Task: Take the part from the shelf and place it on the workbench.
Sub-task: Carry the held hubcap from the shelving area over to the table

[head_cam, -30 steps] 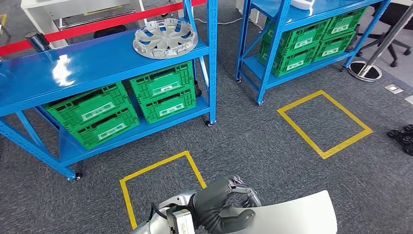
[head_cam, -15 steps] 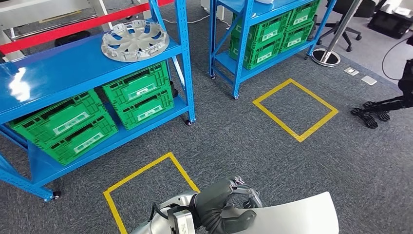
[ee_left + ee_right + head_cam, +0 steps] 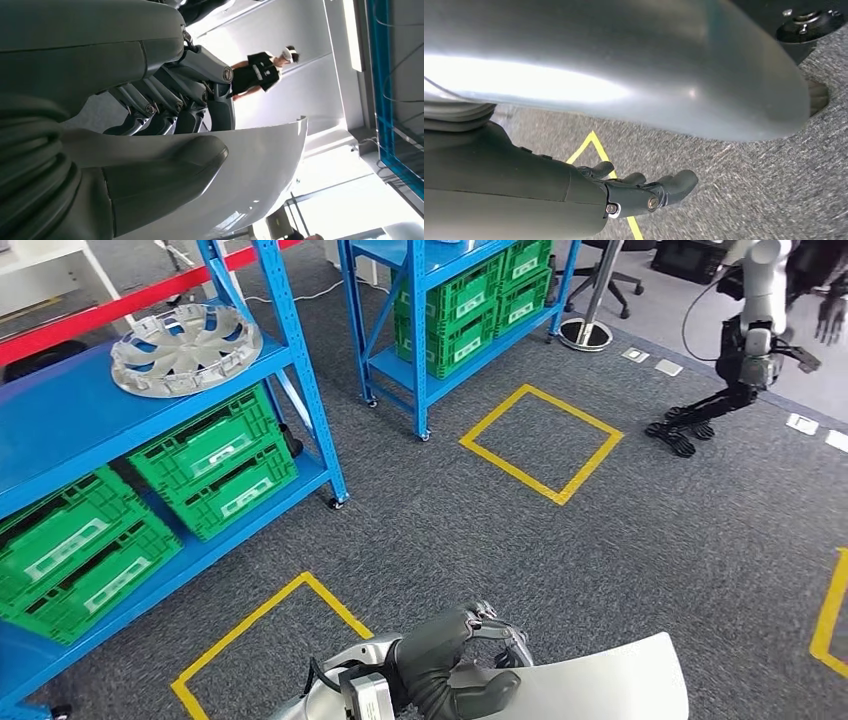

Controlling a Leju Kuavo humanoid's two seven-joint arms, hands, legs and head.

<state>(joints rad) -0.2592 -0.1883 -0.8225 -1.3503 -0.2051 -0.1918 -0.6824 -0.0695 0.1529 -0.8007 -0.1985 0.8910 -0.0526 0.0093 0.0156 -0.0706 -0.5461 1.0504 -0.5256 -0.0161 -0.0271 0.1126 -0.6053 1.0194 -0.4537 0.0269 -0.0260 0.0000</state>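
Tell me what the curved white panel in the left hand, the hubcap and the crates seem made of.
Panel: likely painted plastic or sheet metal; smooth, glossy, thin-edged. Left hand grips it. Hubcap: probably silver-painted plastic, moulded spokes. Crates: green moulded plastic, ribbed walls.

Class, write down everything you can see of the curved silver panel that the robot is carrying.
The curved silver panel is a smooth, glossy sheet, painted metal or plastic by its look, bowed along its length with a rounded outer end. It is held off the carpet, low in the head view. The left hand grips one end: thumb pressed on one face, dark fingers wrapped over the other. The left wrist view shows its shiny underside.
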